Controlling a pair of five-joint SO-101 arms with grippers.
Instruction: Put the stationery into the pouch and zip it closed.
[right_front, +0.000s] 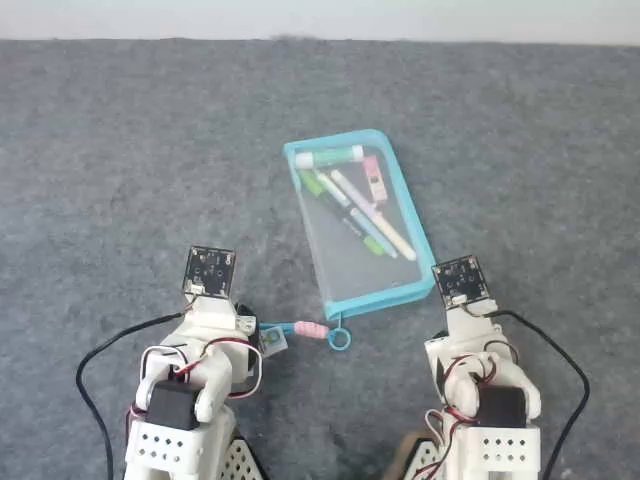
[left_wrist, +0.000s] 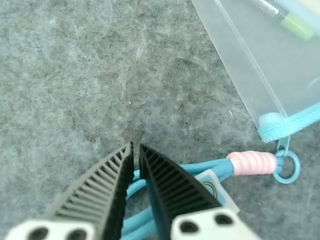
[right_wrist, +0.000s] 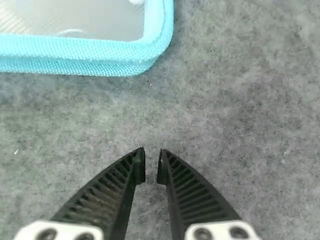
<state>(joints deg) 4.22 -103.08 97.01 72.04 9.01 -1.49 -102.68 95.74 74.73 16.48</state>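
Left pincer (left_wrist: 136, 147) clamped on cyan zip-pull cord (left_wrist: 200, 167), likely for tugging it; pens (right_front: 350, 205) inside translucent cyan-trimmed pouch (right_front: 375, 297); right pincer (right_wrist: 151, 155) narrow, empty.

No text is readable; the small tag (left_wrist: 212, 187) on the strap (left_wrist: 197, 169) seems to bear a picture.

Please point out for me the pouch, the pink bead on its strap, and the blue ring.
pouch (right_front: 380, 298), high view, on its blue edge nearest the arms.
pink bead (left_wrist: 252, 163), left wrist view, on the middle of the bead.
blue ring (left_wrist: 298, 169), left wrist view, on the ring's rim.
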